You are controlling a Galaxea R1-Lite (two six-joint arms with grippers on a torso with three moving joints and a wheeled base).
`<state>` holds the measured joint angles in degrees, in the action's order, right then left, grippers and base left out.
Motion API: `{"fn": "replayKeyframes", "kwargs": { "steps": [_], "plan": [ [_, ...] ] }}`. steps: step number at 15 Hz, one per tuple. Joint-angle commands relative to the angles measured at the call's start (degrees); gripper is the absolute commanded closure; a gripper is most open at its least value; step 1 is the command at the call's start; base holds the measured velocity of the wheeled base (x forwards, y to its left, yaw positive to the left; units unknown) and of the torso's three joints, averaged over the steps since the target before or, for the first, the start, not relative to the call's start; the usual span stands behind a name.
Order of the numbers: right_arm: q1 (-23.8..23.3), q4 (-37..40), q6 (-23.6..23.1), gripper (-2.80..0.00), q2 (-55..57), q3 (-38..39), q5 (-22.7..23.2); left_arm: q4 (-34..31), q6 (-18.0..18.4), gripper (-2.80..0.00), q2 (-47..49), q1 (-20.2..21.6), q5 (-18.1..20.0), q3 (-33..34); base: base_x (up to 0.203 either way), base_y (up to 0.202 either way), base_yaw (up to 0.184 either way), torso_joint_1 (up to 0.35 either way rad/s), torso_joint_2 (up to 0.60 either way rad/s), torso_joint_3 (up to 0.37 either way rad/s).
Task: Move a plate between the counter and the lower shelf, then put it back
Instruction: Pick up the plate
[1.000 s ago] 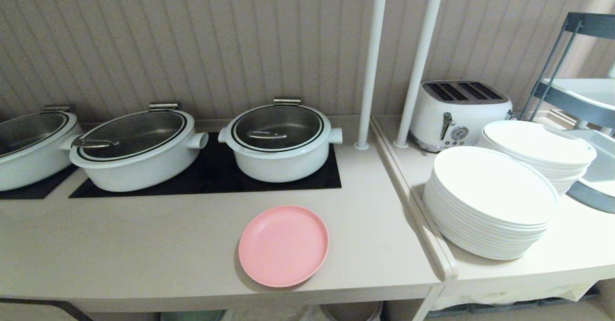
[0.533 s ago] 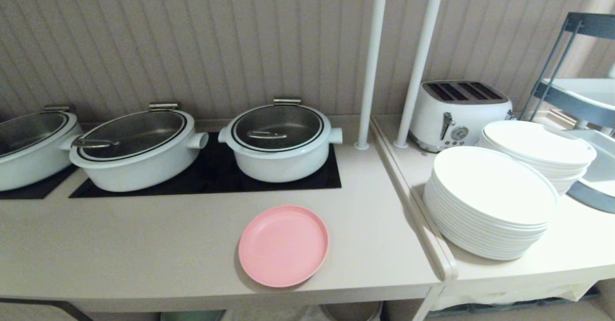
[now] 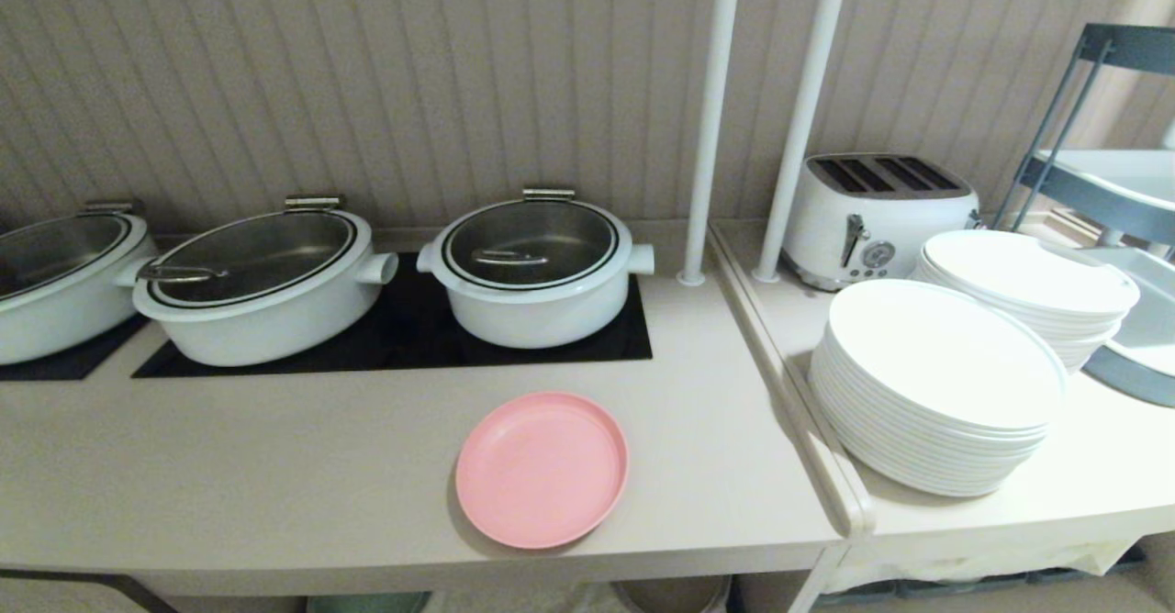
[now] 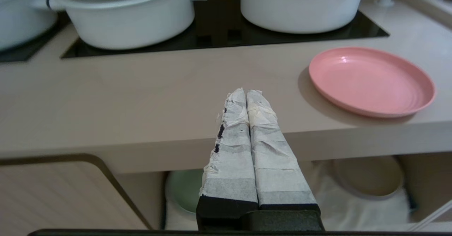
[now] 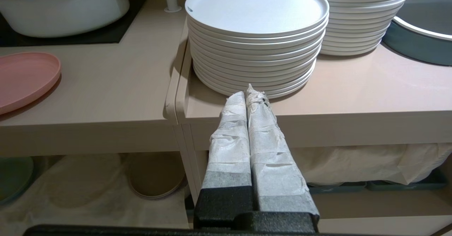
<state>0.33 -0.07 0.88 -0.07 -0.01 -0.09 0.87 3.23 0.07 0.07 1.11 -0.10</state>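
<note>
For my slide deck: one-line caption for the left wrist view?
Shut left tool poised before the counter, pink plate near its edge.

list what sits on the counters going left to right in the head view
leftmost pot → middle pot → third pot → pink plate → near stack of white plates → far stack of white plates

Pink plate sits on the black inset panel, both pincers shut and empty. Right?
Not quite. The plate sits on the bare beige counter, in front of the black inset panel, as the head view shows. The rest holds: left pincer and right pincer are shut and empty.
</note>
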Motion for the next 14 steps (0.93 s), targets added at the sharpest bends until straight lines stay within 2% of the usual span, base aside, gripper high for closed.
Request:
{"fn": "replayKeyframes", "kwargs": {
  "steps": [1,3,6,7,10,14],
  "plan": [
    [0.02,-0.01,0.0,0.0,0.07,0.01,0.0,0.45,2.48,0.0,-0.07,0.01,1.09,-0.4,0.0,0.0,0.0,0.0,0.0,0.0],
    [0.02,-0.01,0.0,0.0,0.07,0.01,0.0,0.3,2.29,0.0,-0.07,0.01,1.78,-2.47,0.0,0.0,0.0,0.0,0.0,0.0],
    [0.02,-0.01,0.0,0.0,0.07,0.01,0.0,-1.2,2.55,0.0,-0.07,0.01,8.77,-7.11,0.0,0.0,0.0,0.0,0.0,0.0],
    [0.02,-0.01,0.0,0.0,0.07,-0.07,0.0,-2.75,2.56,0.0,-0.04,0.01,9.69,-8.87,0.0,0.0,0.0,0.0,0.0,0.0],
    [0.02,-0.01,0.0,0.0,0.07,0.01,0.0,-10.7,2.47,0.0,4.19,0.01,9.93,-15.3,0.0,0.0,0.0,0.0,0.0,0.0],
    [0.02,-0.05,0.0,0.0,0.07,-0.02,0.0,-17.6,2.36,0.0,16.94,0.04,9.42,-24.05,0.0,0.0,0.0,0.0,0.0,0.0]
  ]
}}
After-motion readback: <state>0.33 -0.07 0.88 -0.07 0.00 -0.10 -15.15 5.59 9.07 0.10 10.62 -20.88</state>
